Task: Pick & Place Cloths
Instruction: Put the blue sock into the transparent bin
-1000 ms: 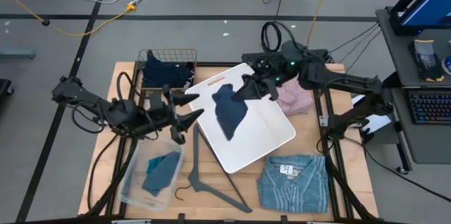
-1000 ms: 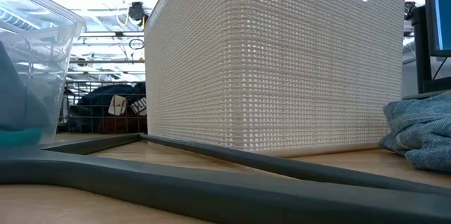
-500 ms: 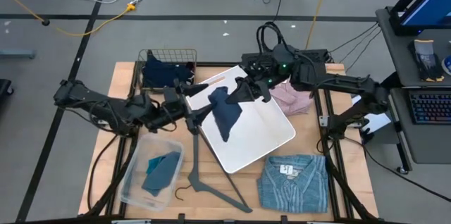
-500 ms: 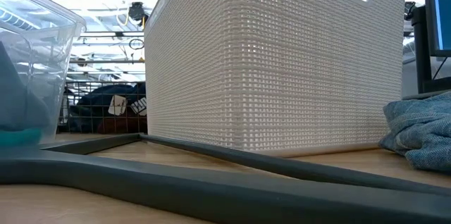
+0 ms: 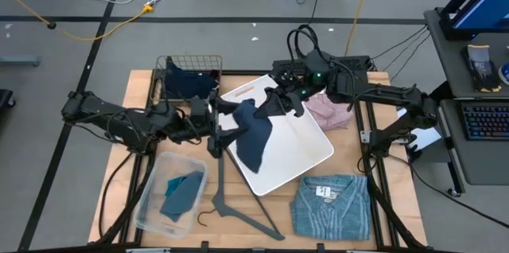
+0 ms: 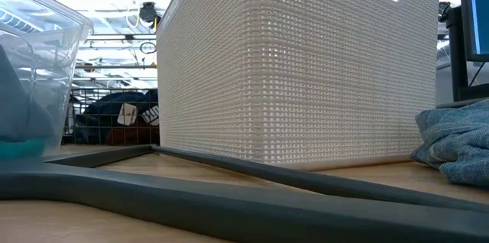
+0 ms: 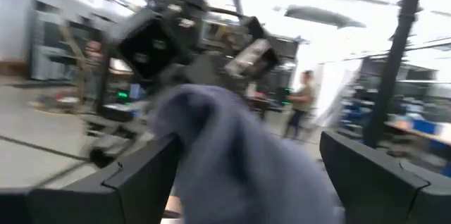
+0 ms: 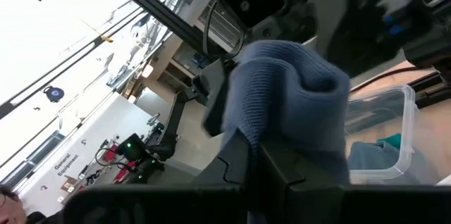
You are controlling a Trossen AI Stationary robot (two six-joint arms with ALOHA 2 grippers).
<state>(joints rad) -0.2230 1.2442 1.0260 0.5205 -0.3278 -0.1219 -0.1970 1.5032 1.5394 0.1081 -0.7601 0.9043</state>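
Your desk carries a white basket at centre, tilted corner-on. A wire basket at the far left holds dark navy cloth. A clear bin at the near left holds a teal cloth. The blue striped shirt lies flat at the near right, white label up. The pink fleece sits just right of the white basket's far side. A grey hanger lies near centre.

Your right gripper has its jaws closed on the top of the navy cloth, which hangs over the white basket's left half. Your left gripper is just left of that cloth, jaws spread wide, cloth between them in the left wrist view, not clamped.
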